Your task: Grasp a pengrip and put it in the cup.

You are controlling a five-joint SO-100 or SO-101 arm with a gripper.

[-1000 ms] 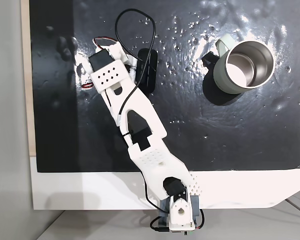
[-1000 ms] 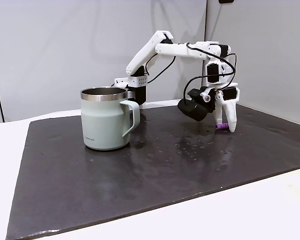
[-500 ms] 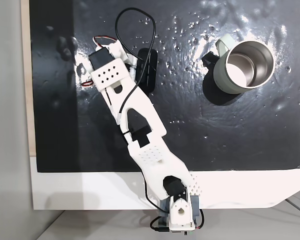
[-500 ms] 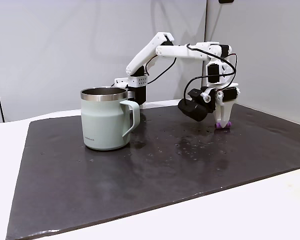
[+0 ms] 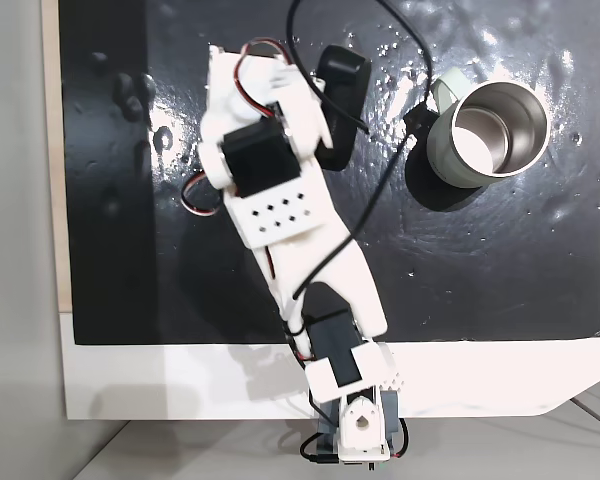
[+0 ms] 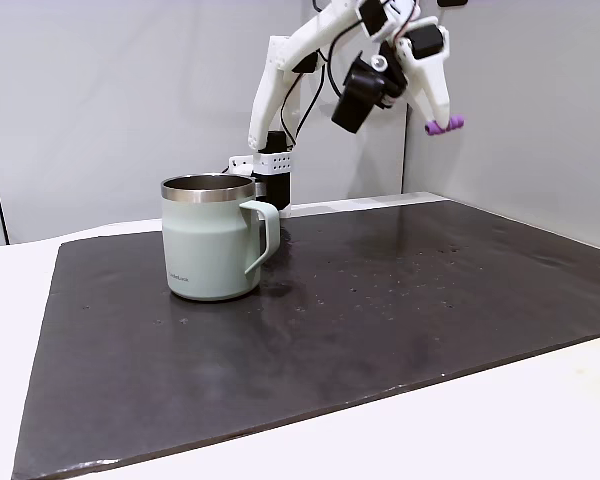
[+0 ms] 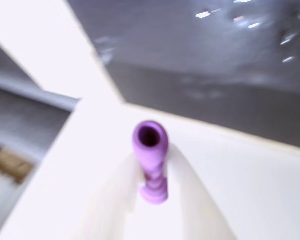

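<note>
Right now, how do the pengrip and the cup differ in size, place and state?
The pengrip is a tiny purple tube; the cup is a much larger pale grey-green mug with a handle. The pengrip is held in the air, pinched in the gripper; the cup stands upright on the dark mat. The pengrip sticks out sideways; the cup's mouth faces up. Both are hollow, round-bodied things.

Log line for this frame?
phase: carry | gripper: shut on pengrip, raised | cup: upright on mat, empty | pengrip not yet over cup

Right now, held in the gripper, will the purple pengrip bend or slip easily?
The pengrip looks ribbed and hollow, so probably soft and squeezable. It is tiny, likely very light. The gripper pinches it with most of its length sticking out, so it might slip or tilt.
</note>
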